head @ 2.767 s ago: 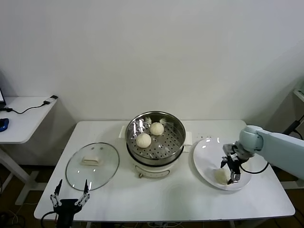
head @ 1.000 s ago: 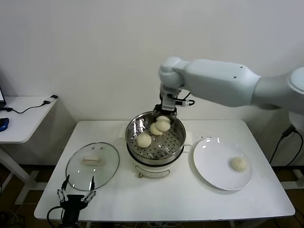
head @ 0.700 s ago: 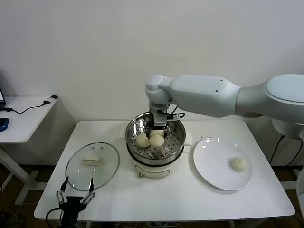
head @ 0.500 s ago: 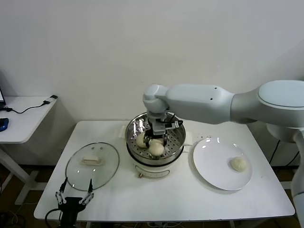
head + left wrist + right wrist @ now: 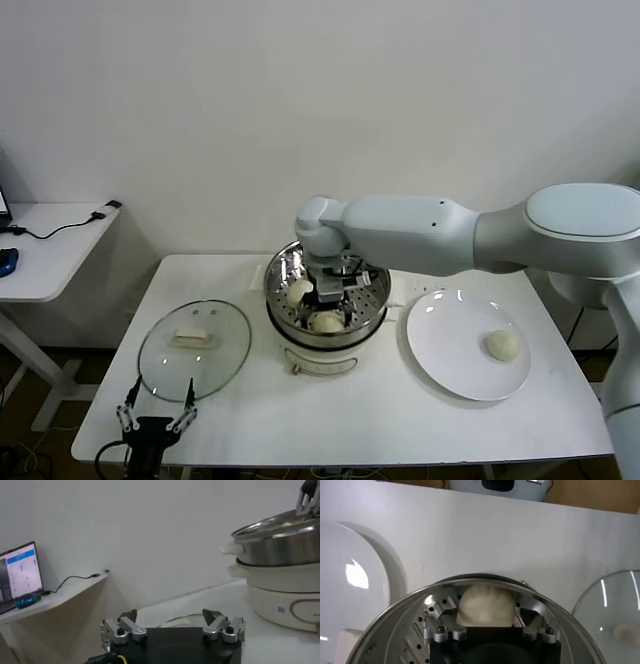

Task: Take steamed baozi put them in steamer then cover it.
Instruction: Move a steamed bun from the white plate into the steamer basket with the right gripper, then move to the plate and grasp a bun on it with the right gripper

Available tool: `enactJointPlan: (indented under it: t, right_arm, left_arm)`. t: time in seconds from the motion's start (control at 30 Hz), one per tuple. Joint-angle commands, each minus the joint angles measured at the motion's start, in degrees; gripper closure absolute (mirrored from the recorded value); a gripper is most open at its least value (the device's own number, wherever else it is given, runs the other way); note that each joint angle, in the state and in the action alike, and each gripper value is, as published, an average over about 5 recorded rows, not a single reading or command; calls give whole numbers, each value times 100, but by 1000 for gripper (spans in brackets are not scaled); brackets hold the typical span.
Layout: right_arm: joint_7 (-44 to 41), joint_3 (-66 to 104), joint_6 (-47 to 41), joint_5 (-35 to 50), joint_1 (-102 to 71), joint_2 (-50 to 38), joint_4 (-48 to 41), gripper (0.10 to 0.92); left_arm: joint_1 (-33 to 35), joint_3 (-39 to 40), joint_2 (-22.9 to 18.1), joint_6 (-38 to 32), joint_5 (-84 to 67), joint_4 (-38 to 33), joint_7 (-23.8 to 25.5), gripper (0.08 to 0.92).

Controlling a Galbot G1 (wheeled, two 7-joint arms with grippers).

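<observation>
Three baozi (image 5: 327, 321) are sitting in the steamer (image 5: 375, 305), one more on the plate (image 5: 450, 350) (four total). The right gripper (image 5: 335, 291) is reaching down into the steamer, jaws spread around a bun; the left gripper (image 5: 155, 418) is idling open near the cover (image 5: 195, 350).

No readable text, steamer label (image 5: 281, 609) illegible

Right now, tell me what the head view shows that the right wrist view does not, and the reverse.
Only the head view: the last baozi on the white plate, a second bun in the steamer, and the left gripper open near the table's front edge.

Closer in the right wrist view: the right gripper standing open around the bun on the perforated tray.

Both: the steamer, that front bun, the plate, the cover lying on the table, off the pot.
</observation>
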Motion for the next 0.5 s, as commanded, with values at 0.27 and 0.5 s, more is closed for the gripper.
enactJointPlan:
  t: [0.27, 0.5]
  right_arm:
    - [-203, 340, 10, 250, 536, -580, -95, 203]
    - [717, -44, -935, 890, 1137, -1514, -126, 203]
  left_arm:
    - [-10, 54, 17, 33, 48, -69, 3, 177]
    - [-11, 102, 44, 20, 96, -98, 0, 177]
